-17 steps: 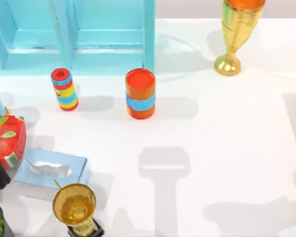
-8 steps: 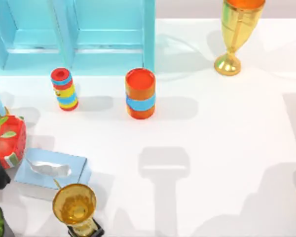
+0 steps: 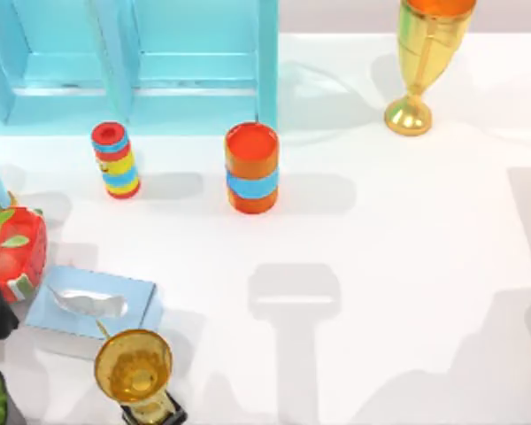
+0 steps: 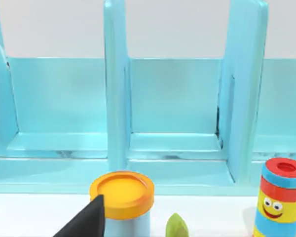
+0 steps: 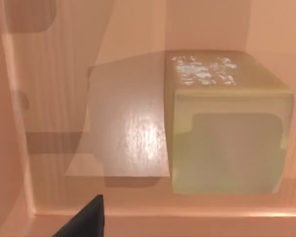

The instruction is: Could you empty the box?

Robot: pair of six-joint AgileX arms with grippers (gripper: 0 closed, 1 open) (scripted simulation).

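Top view: white table [image 3: 407, 230]. Landmark is the orange can with a blue band [image 3: 251, 167], upright, open mouth up. Left of it stands one striped red-blue-yellow cylinder [image 3: 116, 159], also upright. Behind both, a light-blue shelf unit [image 3: 142, 62] runs along the far edge, with two bays visible. Two gold trophy cups are counted: one [image 3: 420, 57] far right and behind the can, one [image 3: 134, 372] near-left of it on a dark base. Also near-left of the can lies one pale-blue tissue box [image 3: 93, 304], flat, with a tissue poking from its slot. At the left edge sit a red strawberry-patterned object [image 3: 18, 252], a dark shape beside it, and something green in the near corner, too cropped to name. Left wrist view: the shelf's dividers stand upright across three open bays, nothing in them. Before it are one yellow-lidded tub [image 4: 121, 200], one green tip and the smiling striped cylinder. A single dark fingertip of the left gripper [image 4: 86, 222] shows; how far it is spread I cannot tell. Right wrist view: looking into a wooden box [image 5: 64, 98], which holds one pale yellow-green block [image 5: 227, 128], lying flat against a wall. One dark fingertip of the right gripper [image 5: 86, 222] shows above the box's near rim; its spread cannot be told, and nothing is seen held.
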